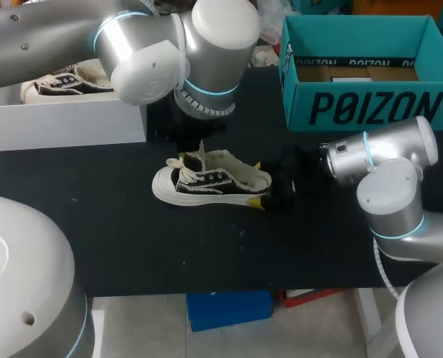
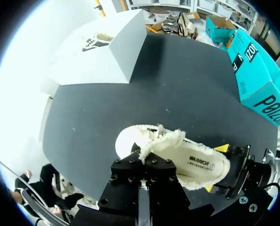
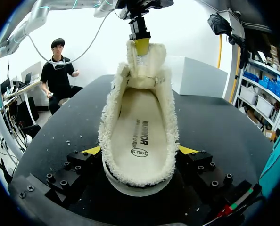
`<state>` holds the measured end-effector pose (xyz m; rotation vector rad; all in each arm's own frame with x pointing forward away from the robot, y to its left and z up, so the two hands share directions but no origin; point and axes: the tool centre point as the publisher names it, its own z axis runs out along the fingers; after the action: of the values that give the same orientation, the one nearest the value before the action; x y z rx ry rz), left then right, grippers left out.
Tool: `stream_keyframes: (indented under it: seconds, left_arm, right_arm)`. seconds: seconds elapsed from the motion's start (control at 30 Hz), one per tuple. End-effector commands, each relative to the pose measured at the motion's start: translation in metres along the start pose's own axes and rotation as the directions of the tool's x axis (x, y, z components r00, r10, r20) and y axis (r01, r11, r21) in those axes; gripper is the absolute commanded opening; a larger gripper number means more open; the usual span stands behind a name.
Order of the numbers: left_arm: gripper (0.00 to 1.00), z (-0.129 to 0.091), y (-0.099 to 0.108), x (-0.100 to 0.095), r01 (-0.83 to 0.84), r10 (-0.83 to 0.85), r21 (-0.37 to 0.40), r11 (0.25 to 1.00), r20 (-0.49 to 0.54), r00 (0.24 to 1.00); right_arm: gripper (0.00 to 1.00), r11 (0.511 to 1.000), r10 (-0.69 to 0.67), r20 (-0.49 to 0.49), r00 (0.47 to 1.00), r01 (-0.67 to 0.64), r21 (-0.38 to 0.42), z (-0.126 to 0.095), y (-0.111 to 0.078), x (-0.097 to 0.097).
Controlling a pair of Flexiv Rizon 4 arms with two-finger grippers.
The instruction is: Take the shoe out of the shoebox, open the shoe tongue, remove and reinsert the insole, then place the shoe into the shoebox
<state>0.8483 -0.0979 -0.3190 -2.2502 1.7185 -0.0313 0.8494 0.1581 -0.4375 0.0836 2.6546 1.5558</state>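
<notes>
Right claw (image 3: 140,149) is clenched on the heel (image 3: 140,182) of the shoe (image 1: 210,183), which sits on the desk (image 1: 132,239), while left claw (image 2: 141,157) pinches its soft tongue (image 3: 142,66); the shoe looks light and bendy, so the firm heel seems the best place to hold.

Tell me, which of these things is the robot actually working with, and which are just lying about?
In the job: shoe, held by left gripper and right gripper; its insole; one box, white box or teal box, unclear which.
Lying about: second shoe, in the white box; the other box.
</notes>
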Motion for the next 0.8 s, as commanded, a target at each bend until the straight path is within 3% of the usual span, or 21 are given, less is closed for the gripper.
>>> stream_keyframes:
  seconds: [0.03,0.13,0.67,0.73,0.8]
  left_arm:
    - [0.0,0.003,0.0,-0.013,0.022,-0.021,0.012,1.0,-0.113,0.993]
    - [0.0,0.006,-0.002,-0.018,0.057,-0.051,0.054,0.997,-0.113,0.992]
    - [0.0,0.036,0.011,-0.025,0.033,-0.021,0.076,0.997,-0.149,0.989]
    - [0.04,0.039,0.01,-0.027,0.038,-0.026,0.072,0.997,-0.155,0.988]
    - [0.21,0.041,0.01,-0.028,0.041,-0.03,0.073,0.996,-0.151,0.988]
  right_arm:
    - [0.0,1.0,0.002,0.001,1.0,-0.002,0.001,0.002,-0.003,-0.001]
    - [0.0,1.0,0.002,0.001,1.0,-0.002,0.001,0.002,-0.003,-0.001]
    - [0.0,1.0,0.002,0.001,1.0,-0.002,0.001,0.002,-0.003,-0.001]
    - [0.0,1.0,0.002,0.001,1.0,-0.002,0.001,0.002,-0.003,-0.001]
    - [0.0,1.0,0.002,0.001,1.0,-0.002,0.001,0.002,-0.003,-0.001]
